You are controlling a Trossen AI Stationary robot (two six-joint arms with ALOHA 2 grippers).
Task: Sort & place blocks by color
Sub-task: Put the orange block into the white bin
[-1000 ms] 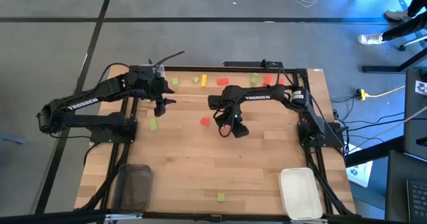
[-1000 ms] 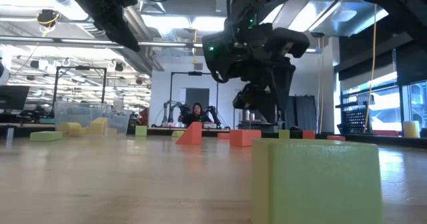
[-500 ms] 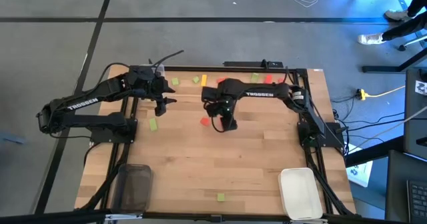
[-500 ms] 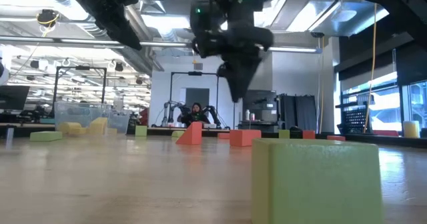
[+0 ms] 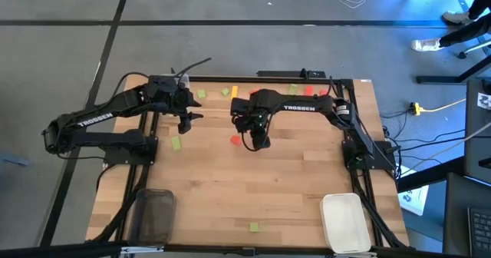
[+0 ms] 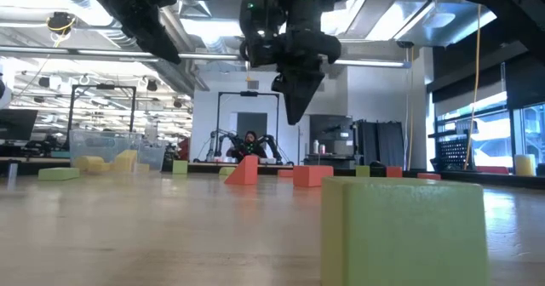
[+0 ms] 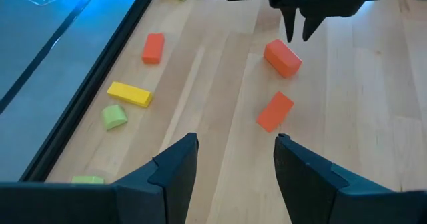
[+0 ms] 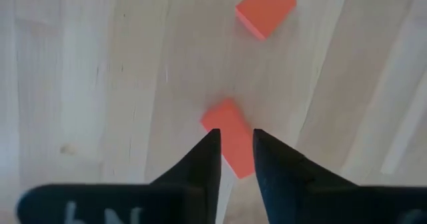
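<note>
R tool point(image 8: 235, 147) above red block point(image 8: 230, 136), fingers narrowly apart.

The right gripper point(image 5: 259, 142) is being carried from mid-table toward the far side and is now being held well above the table, over a red block point(image 8: 230, 136). Its fingers point(image 8: 203, 159) are being drawn closer together, with that block seen in the narrowed gap between them.

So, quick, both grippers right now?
Left gripper: open, holding nothing, raised near the table's far left.
Right gripper: narrowly open, empty, directly above a red block.
</note>
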